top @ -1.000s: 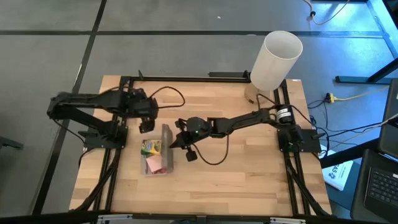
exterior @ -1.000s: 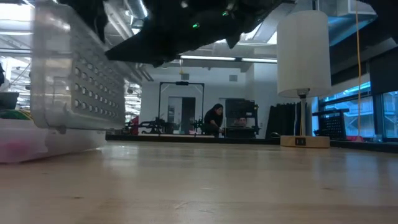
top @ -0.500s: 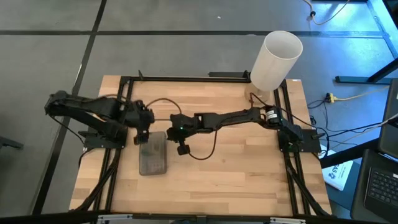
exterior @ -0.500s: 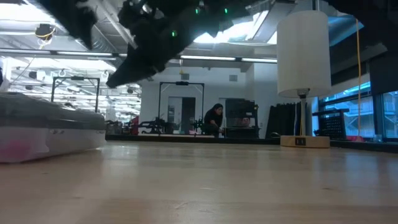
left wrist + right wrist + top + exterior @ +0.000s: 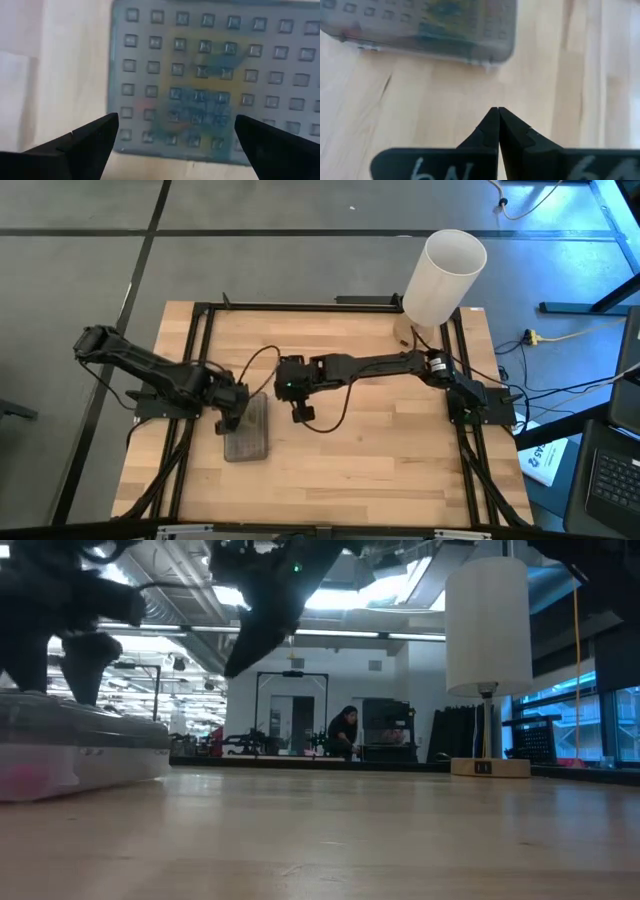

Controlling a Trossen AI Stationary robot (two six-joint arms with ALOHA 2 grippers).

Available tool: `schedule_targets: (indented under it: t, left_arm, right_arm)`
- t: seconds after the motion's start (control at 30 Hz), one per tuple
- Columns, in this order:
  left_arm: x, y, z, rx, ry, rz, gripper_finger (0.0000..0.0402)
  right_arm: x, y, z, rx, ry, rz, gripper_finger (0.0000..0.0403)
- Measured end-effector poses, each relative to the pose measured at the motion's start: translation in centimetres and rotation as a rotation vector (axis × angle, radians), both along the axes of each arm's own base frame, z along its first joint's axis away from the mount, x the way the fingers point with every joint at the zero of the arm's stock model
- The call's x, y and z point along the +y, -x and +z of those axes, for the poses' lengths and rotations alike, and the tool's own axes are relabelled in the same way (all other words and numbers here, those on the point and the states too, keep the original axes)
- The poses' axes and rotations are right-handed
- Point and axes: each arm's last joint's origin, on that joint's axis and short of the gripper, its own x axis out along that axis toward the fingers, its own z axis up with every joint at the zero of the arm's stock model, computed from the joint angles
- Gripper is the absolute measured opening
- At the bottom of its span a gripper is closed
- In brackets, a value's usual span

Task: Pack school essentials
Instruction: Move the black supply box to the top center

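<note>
While its grey dotted lid lies shut on top, the clear plastic box with the grey dotted lid point(image 5: 246, 430) sits flat on the light wooden table point(image 5: 380, 450), and it serves as the landmark for everything else. From above, its long axis runs from the table's far side toward the near side, tilted slightly.

At the box's left far corner, the left gripper point(image 5: 229, 402) hangs just over the lid, its arm reaching in from the table's left edge. Its two dark fingers point(image 5: 85, 142) stand wide apart, with the lid showing between them. Through the lid, the left wrist view shows a blur of yellow, green and blue, which fits the green-and-yellow crayon box point(image 5: 200, 85) lying inside; its direction cannot be told. From table height, a pink patch, the small pink block point(image 5: 25, 780), shows through the clear wall at the box's near end. The other stationery cannot be made out through the lid.

Just right of the box's far end, apart from it, the right gripper point(image 5: 292, 383) hovers above bare wood, its fingers pressed together on nothing. Its arm stretches back toward the table's right side.

Well to the right of the box, at the far right corner, stands a tall white cylinder point(image 5: 443, 275) on a small wooden base.
</note>
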Motion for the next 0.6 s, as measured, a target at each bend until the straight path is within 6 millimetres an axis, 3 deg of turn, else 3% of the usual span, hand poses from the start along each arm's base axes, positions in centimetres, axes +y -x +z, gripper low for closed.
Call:
schedule_targets:
  t: [0.23, 0.6]
  left_arm:
    - [0.1, 0.2, -2.0, -0.025, -0.001, -0.024, 0.0394]
    - [1.8, -1.8, -2.2, -0.159, -0.053, -0.014, 0.0394]
  right_arm:
    - [-0.3, 1.2, 1.6, 0.11, 0.051, -0.124, 0.0006]
    - [-0.6, 3.4, 4.2, 0.255, 0.156, -0.259, 0.0006]
